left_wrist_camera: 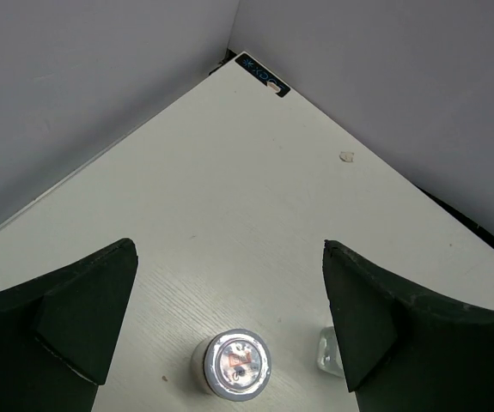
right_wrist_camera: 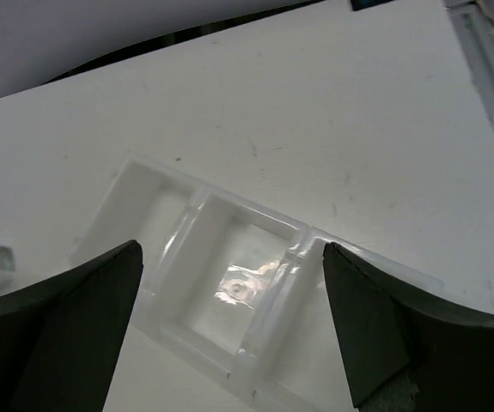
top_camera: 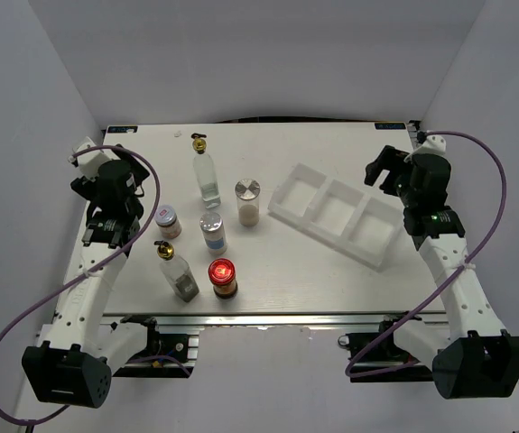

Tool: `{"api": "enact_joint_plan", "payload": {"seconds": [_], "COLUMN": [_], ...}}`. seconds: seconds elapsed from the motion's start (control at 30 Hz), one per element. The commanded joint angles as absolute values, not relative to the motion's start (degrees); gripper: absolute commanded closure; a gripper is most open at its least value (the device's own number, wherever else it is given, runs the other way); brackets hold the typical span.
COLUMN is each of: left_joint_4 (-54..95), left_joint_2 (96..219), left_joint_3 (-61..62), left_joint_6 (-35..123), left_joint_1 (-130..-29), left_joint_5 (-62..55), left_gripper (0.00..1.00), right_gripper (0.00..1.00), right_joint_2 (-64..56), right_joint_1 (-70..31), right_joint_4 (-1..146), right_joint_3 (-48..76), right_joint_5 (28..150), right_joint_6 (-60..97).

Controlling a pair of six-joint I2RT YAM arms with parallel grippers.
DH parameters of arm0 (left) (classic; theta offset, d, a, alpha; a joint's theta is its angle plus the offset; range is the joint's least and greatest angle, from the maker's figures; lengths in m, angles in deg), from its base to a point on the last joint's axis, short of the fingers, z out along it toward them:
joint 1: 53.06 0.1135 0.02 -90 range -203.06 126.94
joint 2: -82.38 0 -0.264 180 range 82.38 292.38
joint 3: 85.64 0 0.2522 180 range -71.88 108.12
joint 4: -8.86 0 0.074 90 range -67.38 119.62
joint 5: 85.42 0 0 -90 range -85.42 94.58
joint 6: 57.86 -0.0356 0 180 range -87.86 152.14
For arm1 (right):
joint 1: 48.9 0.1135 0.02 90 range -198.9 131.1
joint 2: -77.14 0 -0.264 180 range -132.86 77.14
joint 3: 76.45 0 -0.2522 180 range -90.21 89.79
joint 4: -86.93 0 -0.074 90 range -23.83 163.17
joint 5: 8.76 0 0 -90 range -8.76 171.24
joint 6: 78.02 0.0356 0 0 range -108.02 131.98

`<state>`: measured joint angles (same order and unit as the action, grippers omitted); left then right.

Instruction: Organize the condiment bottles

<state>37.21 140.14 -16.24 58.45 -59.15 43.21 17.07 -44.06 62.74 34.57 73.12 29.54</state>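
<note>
Pinkish-lidded jar (left_wrist_camera: 236, 365) stands near the wide-open left claw (left_wrist_camera: 228, 266); right claw (right_wrist_camera: 232, 262) equally wide.

Setting: laboratory robot test cell. Evidence recorded: a white table (top_camera: 331, 280) with bottles, jars and a tray on it is boxed in by plain grey walls (top_camera: 268, 54), seen ahead of the left gripper (left_wrist_camera: 229, 257) and right gripper (right_wrist_camera: 232, 257). Two arms (top_camera: 462, 289) are bolted to a metal rail (top_camera: 268, 316) behind them. Purple cables (top_camera: 2, 343) are looped alongside.
</note>
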Motion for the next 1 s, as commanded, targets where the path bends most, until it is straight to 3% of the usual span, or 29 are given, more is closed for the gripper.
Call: {"api": "enact_joint_plan", "payload": {"seconds": [0.0, 0.1, 0.17, 0.3, 0.47, 0.77, 0.97], "left_joint_4": [36.6, 36.0, 35.9, 35.6, 34.7, 32.7, 32.4], "left_joint_2": [139.6, 139.3, 139.5, 139.5, 139.1, 137.3, 136.8], "left_joint_3": [-17.3, -18.3, -19.3, -20.4, -22.0, -24.5, -25.6], "left_joint_6": [56.7, 56.8, 57.0, 57.2, 57.9, 59.2, 59.7], "left_joint_1": [-59.0, -59.0, -59.0, -59.0, -58.9, -59.0, -59.0], "left_joint_5": [41.3, 42.5, 43.1, 42.9, 42.4, 42.7, 43.8], "left_gripper": [0.02, 0.02, 0.02, 0.02, 0.02, 0.02, 0.02], "right_gripper": [0.11, 0.11, 0.11, 0.11, 0.11, 0.11, 0.11], "right_joint_2": [18.3, 16.6, 12.6, 1.0, -12.6, -36.3, -43.7], "right_joint_1": [-44.2, -42.9, -39.1, -21.4, -10.6, -4.5, -3.8], "right_joint_4": [70.1, 78.0, 78.4, 74.3, 77.3, 83.3, 89.3], "right_joint_3": [35.3, 35.6, 33.6, 22.4, 10.1, -14.6, -20.1], "right_joint_5": [90.5, 111.7, 115.4, 105.5, 104.1, 92.0, 90.5], "right_joint_6": [25.0, 21.0, 16.6, 4.9, 1.5, 7.0, 10.8]}}
